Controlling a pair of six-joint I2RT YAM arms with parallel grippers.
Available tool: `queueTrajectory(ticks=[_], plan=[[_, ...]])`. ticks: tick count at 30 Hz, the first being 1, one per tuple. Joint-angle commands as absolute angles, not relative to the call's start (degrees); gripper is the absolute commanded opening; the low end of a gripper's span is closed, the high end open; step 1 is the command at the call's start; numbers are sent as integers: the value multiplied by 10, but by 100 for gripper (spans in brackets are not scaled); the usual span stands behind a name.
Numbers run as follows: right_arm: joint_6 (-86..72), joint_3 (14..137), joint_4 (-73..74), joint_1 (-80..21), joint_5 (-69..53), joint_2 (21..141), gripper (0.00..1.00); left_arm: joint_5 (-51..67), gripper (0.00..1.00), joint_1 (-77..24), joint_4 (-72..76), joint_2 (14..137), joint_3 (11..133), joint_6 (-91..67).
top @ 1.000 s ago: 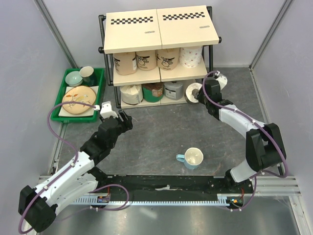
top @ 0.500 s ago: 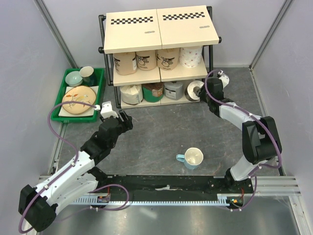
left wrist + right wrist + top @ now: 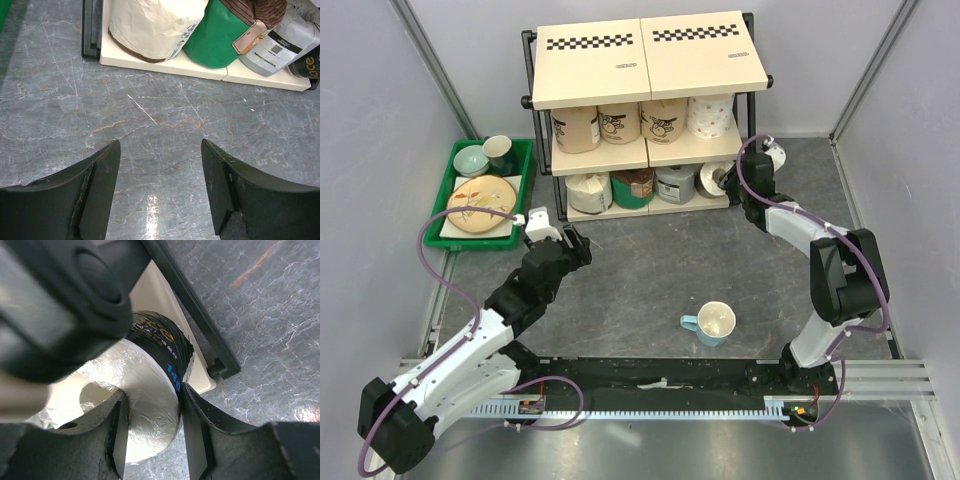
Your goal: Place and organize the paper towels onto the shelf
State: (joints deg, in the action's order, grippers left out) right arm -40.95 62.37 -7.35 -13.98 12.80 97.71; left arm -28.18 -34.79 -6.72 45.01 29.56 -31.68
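At the near edge of the table (image 3: 640, 265) both arms are bolted down; the left one reaches forward, low and bent at the elbow, and its left gripper (image 3: 160, 150) hangs open over bare grey marbled stone, its two dark, matt fingers wide apart and holding nothing. A white mug (image 3: 717, 322) with a pale blue handle stands upright on the table between the arms, nearer the right base. The right arm rises from its base, folds sharply and stretches left toward the foot of the shelf (image 3: 650, 60), a rack of black metal tube with smooth cream boards and checkered strips on top. There the right gripper (image 3: 150, 405) is clamped on a wrapped roll (image 3: 150, 385), white, sheathed in glossy crinkled film with a black printed band, its hollow core turned toward the wrist camera; it sits at the right end of the bottom board, just beside the corner post. The other paper towels (image 3: 619, 122) stand in rows on the middle and bottom tiers, tan, white, grey and green-brown. A green plastic tray (image 3: 525, 160) of dishes lies left of the shelf
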Motion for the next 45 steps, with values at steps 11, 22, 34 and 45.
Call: queueTrajectory(ticks=[11,22,34,45], plan=[[-414,669,-117,-138,109,999,46,-296,73,-347,-47,443,290,-320],[-410,657,-114,-136,117,979,66,-294,73,-347,-47,441,290,-320],[-403,630,-120,-135,131,936,68,-294,73,-347,-48,438,292,-318],[-403,557,-114,-133,127,855,68,-294,73,-347,-58,426,289,-319]])
